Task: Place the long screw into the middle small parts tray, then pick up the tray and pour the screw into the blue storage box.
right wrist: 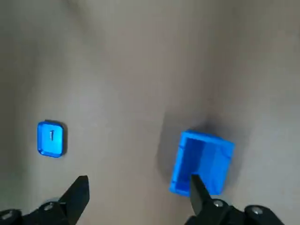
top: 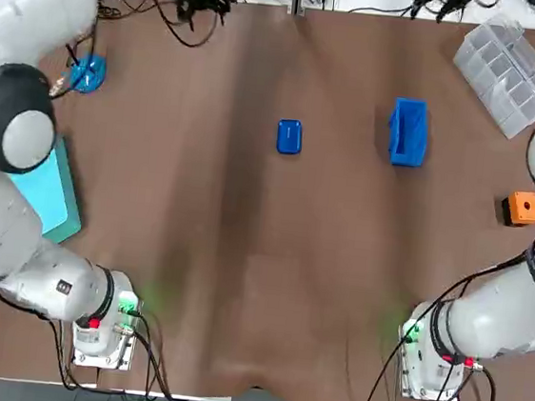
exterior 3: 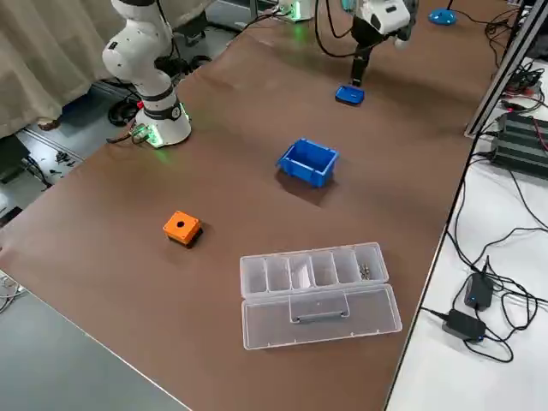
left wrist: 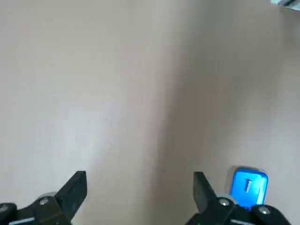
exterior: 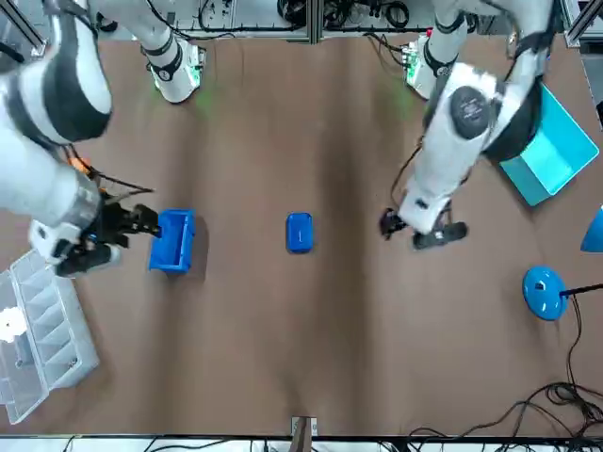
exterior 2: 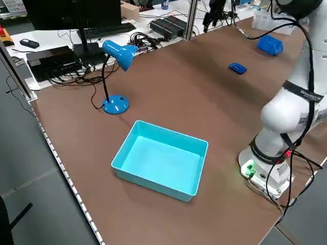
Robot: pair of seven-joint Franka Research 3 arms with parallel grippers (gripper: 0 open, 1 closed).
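Note:
The small blue parts tray (top: 289,137) lies mid-table, with a pale long screw (right wrist: 51,135) lying inside it. To its right stands the blue storage box (top: 408,131), upright and with nothing showing in it. My left gripper (exterior: 419,231) hangs open high over the table, to the left of the tray (left wrist: 248,186); nothing is between its fingers. My right gripper (exterior: 122,224) hovers open, raised beside the box (exterior: 172,240) on the side away from the tray. In the right wrist view the box (right wrist: 204,161) and the tray both lie far below its fingertips (right wrist: 83,183).
A clear compartment organizer (top: 511,65) sits at the far right corner, and an orange cube (top: 523,208) at the right edge. A teal bin (top: 46,192) and a blue desk lamp (top: 87,73) stand on the left. Cables run along the far edge.

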